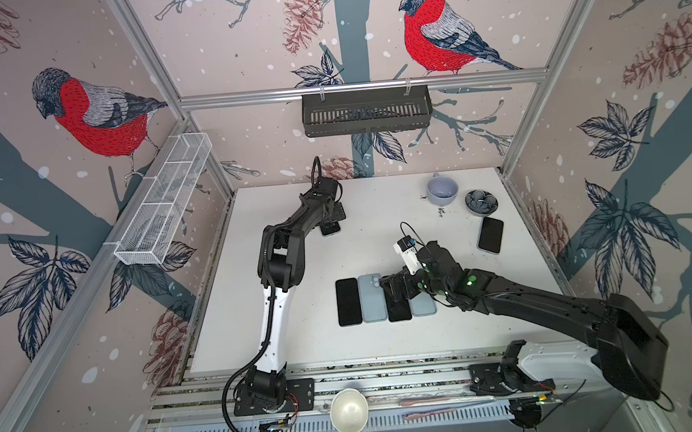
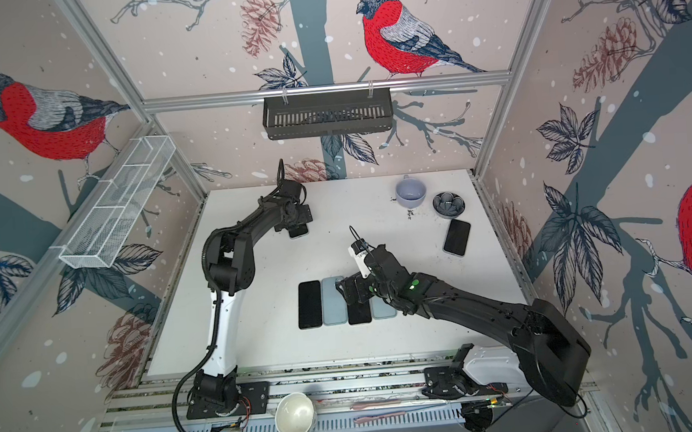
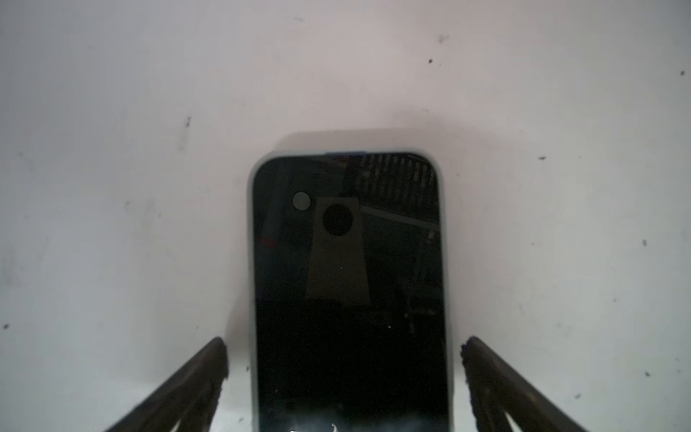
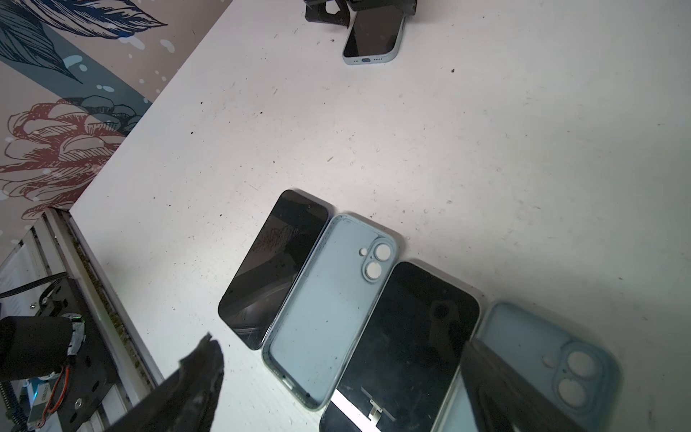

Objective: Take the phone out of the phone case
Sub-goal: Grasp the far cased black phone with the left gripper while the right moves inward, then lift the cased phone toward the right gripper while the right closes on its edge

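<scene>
A black-screened phone (image 3: pixel 347 280) lies face up in its pale blue phone case (image 3: pixel 249 262) a little left of centre, towards the back of the white table (image 1: pixel 301 312). My left gripper (image 3: pixel 344 342) is open and low over it, one finger on each long side, not touching. In both top views the arm hides most of this phone (image 1: pixel 330 228) (image 2: pixel 298 230). My right gripper (image 4: pixel 340 340) hangs open over a row at the table's middle: bare phone (image 1: pixel 348 302), empty case (image 1: pixel 372 298), bare phone (image 1: pixel 399 311), empty case (image 1: pixel 423 305).
Another phone in a pale case (image 1: pixel 490 235) lies at the right. Behind it stand a lilac cup (image 1: pixel 441 189) and a small dark bowl (image 1: pixel 481 201). A white ladle (image 1: pixel 348 410) rests on the front rail. A black basket (image 1: pixel 366 111) and a white wire basket (image 1: pixel 164 200) hang on the walls.
</scene>
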`<state>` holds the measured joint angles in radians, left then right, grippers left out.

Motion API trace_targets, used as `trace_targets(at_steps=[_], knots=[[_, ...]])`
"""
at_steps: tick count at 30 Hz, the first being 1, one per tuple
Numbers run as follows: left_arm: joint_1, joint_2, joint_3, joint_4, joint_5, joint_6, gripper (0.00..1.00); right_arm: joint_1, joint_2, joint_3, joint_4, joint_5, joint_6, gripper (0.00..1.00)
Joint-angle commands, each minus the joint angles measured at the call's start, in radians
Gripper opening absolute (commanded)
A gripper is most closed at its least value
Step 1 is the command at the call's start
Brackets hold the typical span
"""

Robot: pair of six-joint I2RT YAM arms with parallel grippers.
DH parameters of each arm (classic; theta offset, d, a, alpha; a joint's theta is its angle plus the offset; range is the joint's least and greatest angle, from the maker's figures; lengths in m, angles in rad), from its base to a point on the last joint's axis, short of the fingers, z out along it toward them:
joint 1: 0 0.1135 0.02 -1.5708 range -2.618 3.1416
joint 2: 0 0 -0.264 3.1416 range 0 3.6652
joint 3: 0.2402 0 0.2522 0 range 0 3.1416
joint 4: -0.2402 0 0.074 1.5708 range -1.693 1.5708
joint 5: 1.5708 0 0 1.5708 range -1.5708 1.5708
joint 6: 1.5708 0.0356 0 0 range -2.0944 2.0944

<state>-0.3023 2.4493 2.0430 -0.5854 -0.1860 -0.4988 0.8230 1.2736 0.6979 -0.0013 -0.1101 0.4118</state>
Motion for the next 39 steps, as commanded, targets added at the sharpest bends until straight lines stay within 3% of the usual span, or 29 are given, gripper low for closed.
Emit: trace_targets(at_steps=[1,8,19,25,39], knots=[[0.002,0.053,0.067,-0.103,0.017,0.010,0.94,-0.031,0.038,0.006,0.061,-0.031,-0.016,1.00],[0.002,0.069,0.074,-0.115,0.021,0.037,0.79,-0.116,0.100,0.042,0.081,-0.118,-0.041,1.00],[0.002,-0.085,-0.156,0.064,0.135,0.048,0.64,-0.206,0.186,0.098,0.115,-0.208,-0.062,1.00],[0.002,-0.177,-0.279,0.176,0.233,0.043,0.60,-0.225,0.255,0.135,0.128,-0.246,-0.066,1.00],[-0.010,-0.389,-0.515,0.376,0.326,0.010,0.55,-0.236,0.329,0.171,0.181,-0.308,-0.067,1.00]])
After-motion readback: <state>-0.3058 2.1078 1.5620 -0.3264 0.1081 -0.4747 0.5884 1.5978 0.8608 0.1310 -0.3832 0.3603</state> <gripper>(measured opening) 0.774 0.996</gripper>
